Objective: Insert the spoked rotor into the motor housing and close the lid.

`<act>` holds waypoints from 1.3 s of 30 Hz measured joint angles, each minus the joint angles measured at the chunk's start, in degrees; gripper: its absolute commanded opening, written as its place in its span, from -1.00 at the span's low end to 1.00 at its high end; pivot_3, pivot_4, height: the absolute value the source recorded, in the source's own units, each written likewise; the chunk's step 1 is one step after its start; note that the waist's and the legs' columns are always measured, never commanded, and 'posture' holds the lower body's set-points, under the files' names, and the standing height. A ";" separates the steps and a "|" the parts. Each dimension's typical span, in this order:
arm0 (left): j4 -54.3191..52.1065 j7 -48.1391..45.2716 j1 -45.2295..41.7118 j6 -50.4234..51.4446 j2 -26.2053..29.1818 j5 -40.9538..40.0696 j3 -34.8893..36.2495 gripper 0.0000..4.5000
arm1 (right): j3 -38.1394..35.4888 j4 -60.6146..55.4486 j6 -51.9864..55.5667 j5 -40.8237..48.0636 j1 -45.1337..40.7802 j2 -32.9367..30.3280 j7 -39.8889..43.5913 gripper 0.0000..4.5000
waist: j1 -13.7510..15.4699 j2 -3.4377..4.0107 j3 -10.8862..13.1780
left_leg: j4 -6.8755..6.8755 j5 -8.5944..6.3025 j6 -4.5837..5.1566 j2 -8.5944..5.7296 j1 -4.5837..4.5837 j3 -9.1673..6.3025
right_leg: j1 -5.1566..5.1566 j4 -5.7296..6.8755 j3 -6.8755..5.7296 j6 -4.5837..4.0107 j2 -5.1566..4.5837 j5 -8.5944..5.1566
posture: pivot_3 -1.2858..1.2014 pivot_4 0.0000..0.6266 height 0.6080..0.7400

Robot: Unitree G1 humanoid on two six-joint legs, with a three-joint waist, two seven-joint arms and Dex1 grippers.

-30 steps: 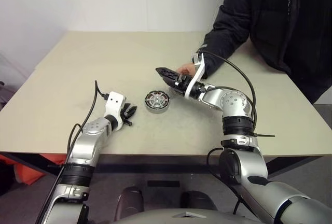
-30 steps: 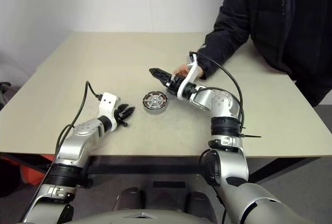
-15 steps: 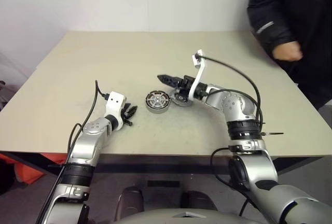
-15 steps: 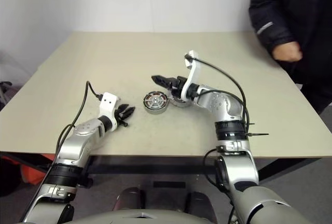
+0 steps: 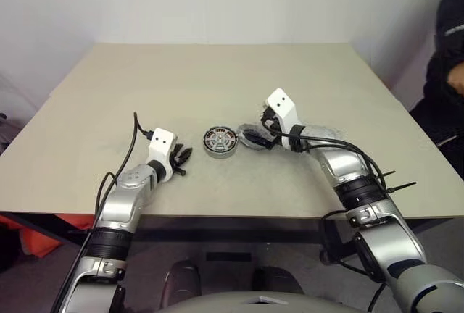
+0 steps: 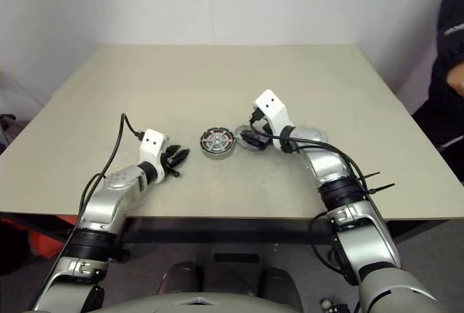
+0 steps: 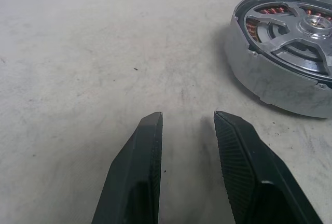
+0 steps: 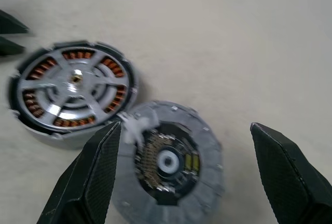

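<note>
Copper windings are seen through the spokes on top of the motor housing (image 8: 72, 92), so the spoked rotor (image 7: 306, 32) is judged to be seated already, near the middle of the table (image 5: 217, 74). The lid (image 8: 168, 164) lies flat just beside the housing, touching or nearly touching its rim. The right gripper (image 8: 192, 169) is spread wide, one finger on either side of the lid, with nothing pinched. If the fingers were closed from here, the finger nearer the housing could be caught on its rim, so that the housing is shoved or the lid is tipped and slips. The left gripper (image 7: 188, 130) is held just above the table near the housing's other side, partly open and empty; an unbraced housing could slide toward it. Plenty of bare tabletop is left all round, with every edge well apart from the parts. A person's dark sleeve (image 5: 451, 59) is seen at the far right.
</note>
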 measured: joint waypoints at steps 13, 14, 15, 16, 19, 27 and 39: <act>0.06 -0.20 0.17 0.00 -0.32 0.05 -0.26 -0.26 | -41.32 10.25 47.10 27.15 -4.67 5.92 -20.41 0.99 | 0.14 0.03 -0.02 | 0.06 0.07 -0.12 -0.01 0.15 0.00 | 0.08 0.11 0.00 -0.03 0.01 0.01 | 0.03 -1.00 1.00; 0.06 -0.23 0.17 0.00 -0.32 0.05 -0.27 -0.26 | -42.25 9.58 48.61 27.76 -4.38 5.93 -21.12 0.99 | 0.14 0.03 -0.02 | 0.06 0.07 -0.12 -0.01 0.17 0.00 | 0.10 0.11 0.00 -0.03 0.01 0.01 | 0.03 -1.00 1.00; 0.09 -0.28 0.16 0.00 -0.32 0.06 -0.29 -0.26 | -43.00 8.16 50.49 28.57 -3.71 6.01 -21.73 0.99 | 0.17 0.04 -0.02 | 0.06 0.07 -0.12 -0.01 0.19 0.00 | 0.13 0.11 0.00 -0.03 0.01 0.01 | 0.03 -1.00 1.00; 0.16 -0.31 0.16 0.00 -0.31 0.07 -0.29 -0.26 | -43.58 6.87 52.04 29.19 -3.05 6.24 -22.15 0.99 | 0.20 0.03 -0.02 | 0.05 0.07 -0.12 -0.01 0.22 0.00 | 0.16 0.11 0.00 -0.03 0.01 0.01 | 0.03 -1.00 1.00; 0.44 -0.58 0.12 0.00 -0.33 0.16 -0.52 -0.26 | -44.50 2.28 56.36 30.71 -1.31 8.38 -23.60 0.99 | 0.01 0.04 -0.03 | 0.04 0.09 -0.15 0.00 0.35 0.02 | 0.21 0.11 0.01 -0.01 0.01 0.00 | 0.03 -1.00 1.00; 0.75 -0.73 0.13 0.00 -0.26 0.36 -1.26 -0.26 | -45.35 -0.93 60.11 31.99 -0.84 14.16 -25.70 0.99 | 0.03 0.04 -0.03 | -0.03 0.17 -0.29 0.01 0.48 0.03 | 0.27 0.12 0.01 0.29 0.04 -0.17 | 0.03 -1.00 1.00; 0.63 -0.06 0.59 0.02 0.11 0.51 -1.18 -0.26 | -45.06 10.26 48.07 31.21 -5.63 17.84 -26.31 0.99 | -0.26 0.05 -0.03 | -0.11 0.16 -0.28 0.01 0.72 0.05 | 0.36 0.14 0.02 0.31 0.07 -0.18 | 0.03 -1.00 1.00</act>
